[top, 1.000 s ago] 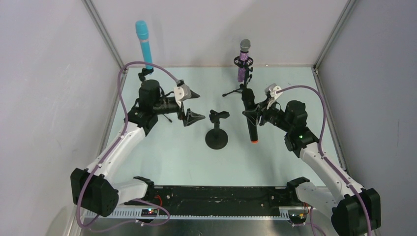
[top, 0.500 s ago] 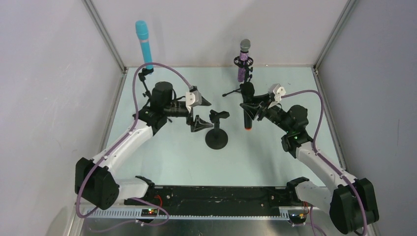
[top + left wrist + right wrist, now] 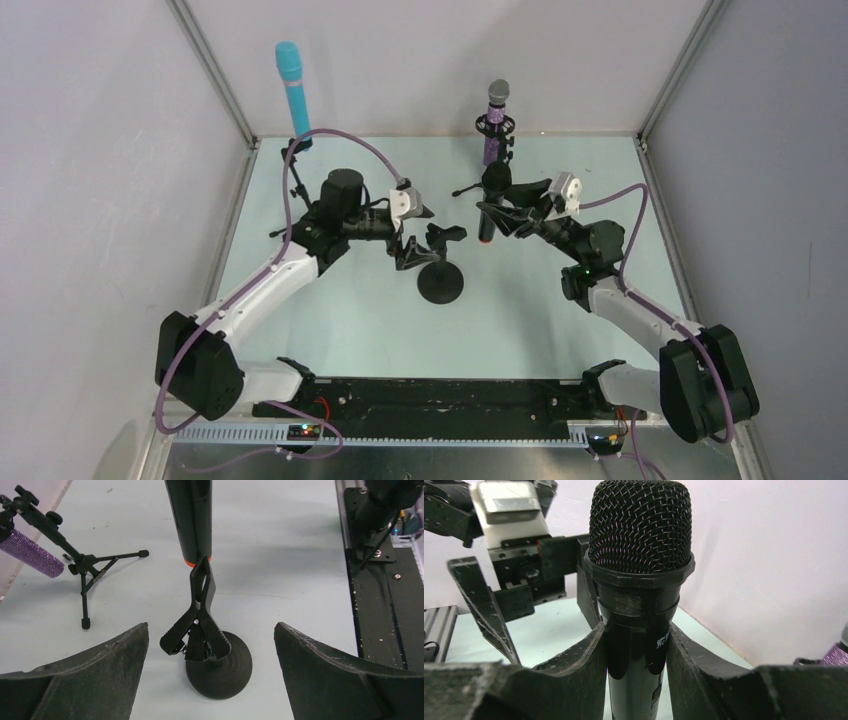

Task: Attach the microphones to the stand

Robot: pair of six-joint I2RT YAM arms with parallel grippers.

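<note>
The black microphone (image 3: 487, 205) with an orange end hangs upright in my right gripper (image 3: 497, 212), which is shut on its body just below the mesh head (image 3: 639, 525). It hangs just right of and behind the round-base stand (image 3: 440, 285), whose spring clip (image 3: 200, 615) is empty. In the left wrist view the orange end (image 3: 195, 560) sits just beyond the clip's tip. My left gripper (image 3: 417, 238) is open, its jaws on either side of the clip's handles without touching. The light-blue microphone (image 3: 292, 90) stands in a stand at the far left. The purple microphone (image 3: 493, 125) sits in a tripod stand (image 3: 87, 575).
Metal frame posts and white walls close in the table (image 3: 340, 320) on three sides. The black rail (image 3: 440, 395) with both arm bases runs along the near edge. My left gripper's body (image 3: 509, 510) shows close behind the microphone in the right wrist view.
The left arm has moved in toward the round-base stand. The right gripper carried the black microphone left and farther back. The left gripper moved right until its jaws bracket the clip.
</note>
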